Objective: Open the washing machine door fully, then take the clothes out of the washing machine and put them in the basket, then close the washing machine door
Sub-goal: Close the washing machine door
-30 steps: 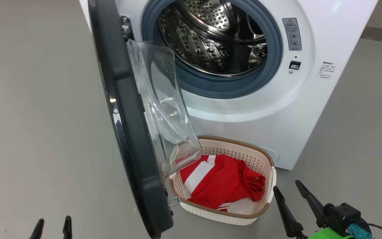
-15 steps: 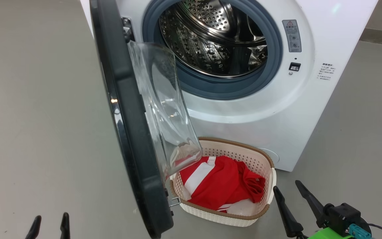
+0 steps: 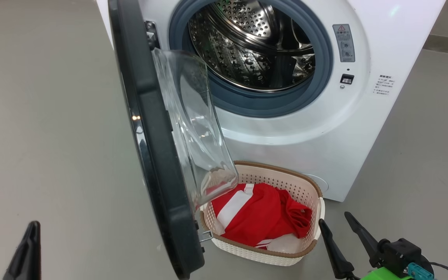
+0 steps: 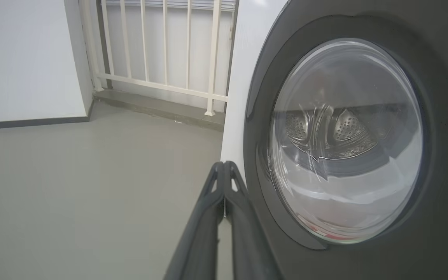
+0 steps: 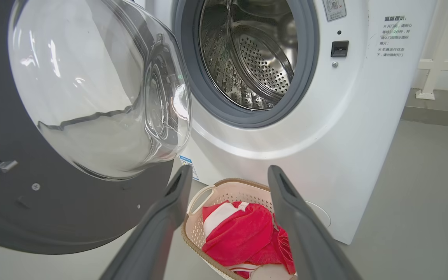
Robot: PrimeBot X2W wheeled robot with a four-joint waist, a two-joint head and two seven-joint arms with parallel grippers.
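Left end effector closed, empty, by glossy door; right end effector agape, empty.

The head view looks forward and down from high up onto the front of the washing machine, with the washing machine door nearly edge-on and the basket at the machine's foot. The left wrist view sits low and close to the door's outer face, looking past it across the floor to a white railing. The right wrist view sits low on the door's inner side, facing the drum and basket, both shared with the head view; all three share the door.
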